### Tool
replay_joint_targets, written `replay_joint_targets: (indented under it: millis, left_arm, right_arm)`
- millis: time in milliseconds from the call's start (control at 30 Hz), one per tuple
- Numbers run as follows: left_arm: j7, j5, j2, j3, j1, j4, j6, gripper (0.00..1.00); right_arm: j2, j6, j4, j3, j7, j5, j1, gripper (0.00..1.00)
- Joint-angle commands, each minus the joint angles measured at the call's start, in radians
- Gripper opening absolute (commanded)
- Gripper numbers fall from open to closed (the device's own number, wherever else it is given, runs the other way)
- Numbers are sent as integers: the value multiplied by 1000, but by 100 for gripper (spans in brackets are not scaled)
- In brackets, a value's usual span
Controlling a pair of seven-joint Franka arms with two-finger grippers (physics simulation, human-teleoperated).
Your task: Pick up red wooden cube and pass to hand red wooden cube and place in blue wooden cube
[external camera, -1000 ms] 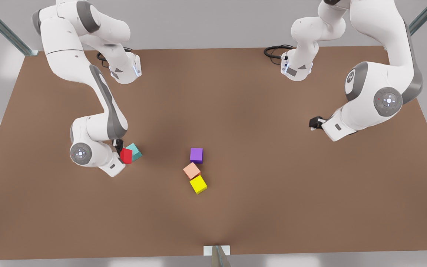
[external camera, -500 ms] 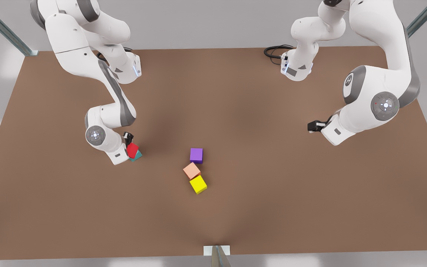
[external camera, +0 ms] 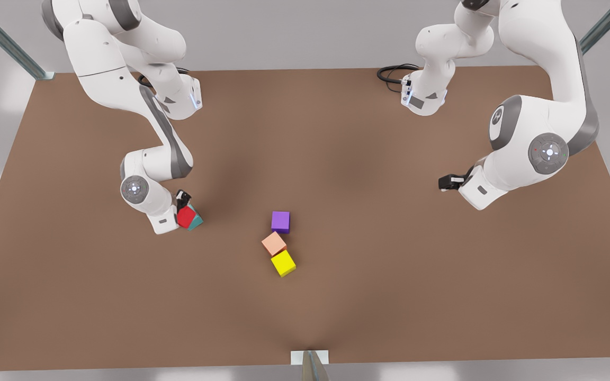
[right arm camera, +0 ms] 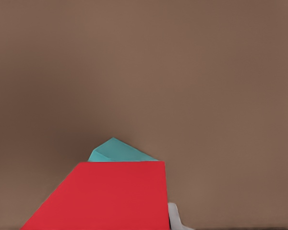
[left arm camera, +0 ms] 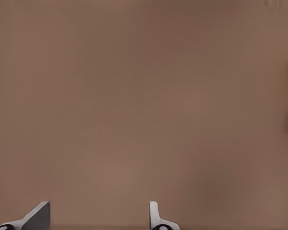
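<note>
Right gripper (external camera: 182,207) clamps the red wooden cube (external camera: 186,217), hiding most of the blue wooden cube (external camera: 196,221).
Left gripper (external camera: 445,182) waits, fingers apart.

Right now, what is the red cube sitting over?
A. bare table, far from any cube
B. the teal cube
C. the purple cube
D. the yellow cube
B: in the front view the red cube, held by the right gripper, overlaps the teal cube, and the right wrist view shows teal peeking out just past the red.
</note>
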Motion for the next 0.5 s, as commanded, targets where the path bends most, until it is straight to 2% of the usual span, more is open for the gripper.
replay_joint_targets:
  millis: [0, 467]
  left_arm:
    - [-41, 1, -1, -1, 0, 0, 1, 100]
    - [-44, 1, 0, -2, 0, 0, -1, 100]
  right_arm:
    - [1, -12, 1, 0, 70, 26, -1, 100]
    - [14, 2, 6, 9, 68, 32, 6, 100]
